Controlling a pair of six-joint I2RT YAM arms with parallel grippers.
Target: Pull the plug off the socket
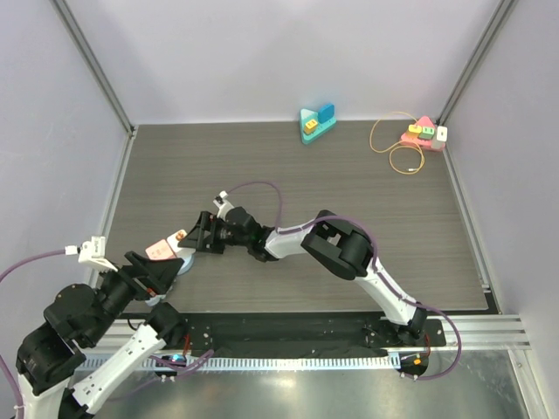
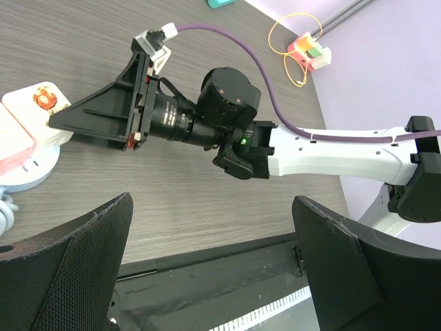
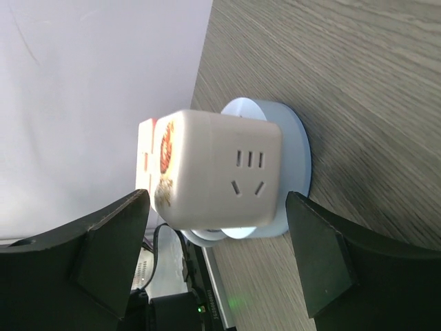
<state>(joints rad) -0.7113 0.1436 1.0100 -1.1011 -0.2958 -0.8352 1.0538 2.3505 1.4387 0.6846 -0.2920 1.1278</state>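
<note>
Both tools stand open. The right tool (image 3: 217,200) has its fingers spread either side of the socket (image 3: 227,172), which sits near the surface's near-left corner, and they aren't touching it. The left tool (image 2: 212,200) hovers just beside. The orange on the socket's side looks to be just a printed picture. I'd brace the socket, pinch the plug squarely and pull straight out.
</note>
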